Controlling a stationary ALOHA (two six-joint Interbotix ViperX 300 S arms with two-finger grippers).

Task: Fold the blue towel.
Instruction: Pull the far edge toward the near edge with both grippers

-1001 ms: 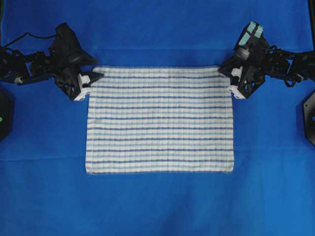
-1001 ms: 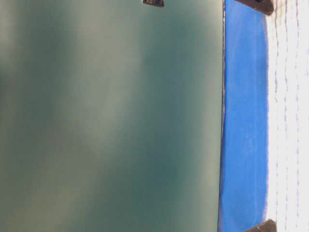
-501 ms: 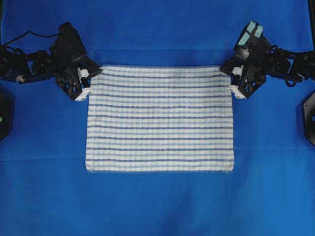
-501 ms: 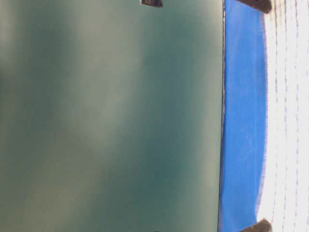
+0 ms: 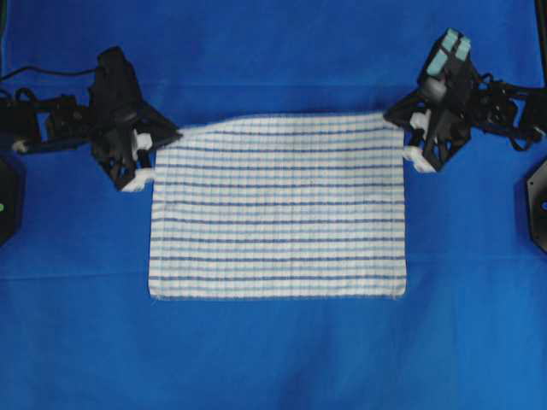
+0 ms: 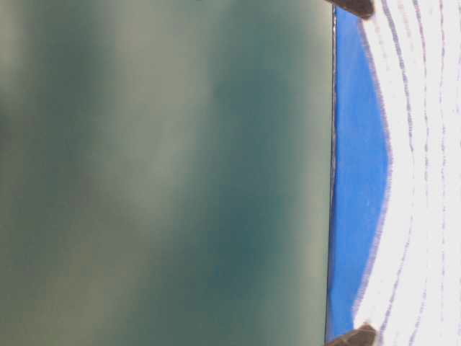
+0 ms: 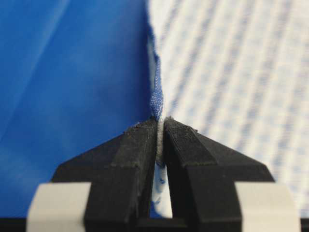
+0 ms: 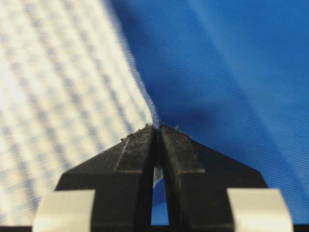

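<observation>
The blue towel (image 5: 278, 209), white with thin blue stripes, lies spread on the blue table covering (image 5: 273, 350). Its far edge is raised and bowed between the two grippers. My left gripper (image 5: 162, 139) is shut on the far left corner. The left wrist view shows that gripper (image 7: 161, 123) pinching the hem, with the towel (image 7: 231, 72) stretching away to the right. My right gripper (image 5: 403, 130) is shut on the far right corner. In the right wrist view this gripper (image 8: 158, 128) clamps the thin edge of the towel (image 8: 58, 87). The near edge stays flat.
Dark arm bases sit at the left edge (image 5: 7, 201) and right edge (image 5: 538, 205) of the overhead view. In the table-level view, a blurred grey-green wall (image 6: 166, 173) fills the left, with the lifted towel (image 6: 425, 180) over the blue covering (image 6: 356, 180).
The left gripper has shut on the far left corner. Both far corners have risen off the table, and the far edge now bows between them.
</observation>
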